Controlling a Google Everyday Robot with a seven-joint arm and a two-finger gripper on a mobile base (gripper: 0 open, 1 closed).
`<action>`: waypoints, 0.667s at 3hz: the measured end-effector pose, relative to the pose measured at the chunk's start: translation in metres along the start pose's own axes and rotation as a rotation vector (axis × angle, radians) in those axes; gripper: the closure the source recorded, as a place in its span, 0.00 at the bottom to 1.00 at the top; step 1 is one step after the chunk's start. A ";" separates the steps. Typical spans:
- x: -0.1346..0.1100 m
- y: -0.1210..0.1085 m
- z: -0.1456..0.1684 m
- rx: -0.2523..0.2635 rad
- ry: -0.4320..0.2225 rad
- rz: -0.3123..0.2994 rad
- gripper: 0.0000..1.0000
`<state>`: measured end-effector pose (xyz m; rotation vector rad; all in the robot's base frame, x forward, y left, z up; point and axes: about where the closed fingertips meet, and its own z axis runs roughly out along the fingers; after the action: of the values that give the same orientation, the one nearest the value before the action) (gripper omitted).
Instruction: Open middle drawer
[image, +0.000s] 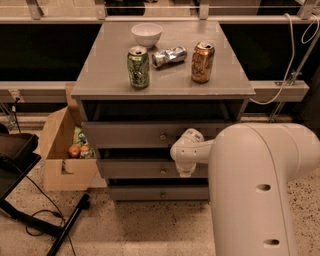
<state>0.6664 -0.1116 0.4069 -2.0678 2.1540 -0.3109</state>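
Note:
The grey cabinet (100, 87) has three flat-fronted drawers, one above the other, each with a small brass knob. The middle drawer (130, 169) has its knob (163, 171) at the centre of its front, and the front lies in step with the drawers above and below. My gripper (185, 167) is at the end of the white arm (250, 190), right in front of the middle drawer and just right of its knob. The arm's white wrist hides the right part of the drawer fronts.
On the cabinet top stand a green can (138, 67), a crushed silver can (168, 56), an orange can (202, 62) and a white bowl (146, 34). An open cardboard box (60, 150) with items sits on the floor at the left, next to a black stand (20, 165).

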 end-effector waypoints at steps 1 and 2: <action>0.000 0.000 0.000 0.000 0.000 0.000 0.00; 0.000 0.000 0.000 0.000 0.000 0.000 0.00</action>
<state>0.6664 -0.1116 0.4069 -2.0679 2.1539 -0.3109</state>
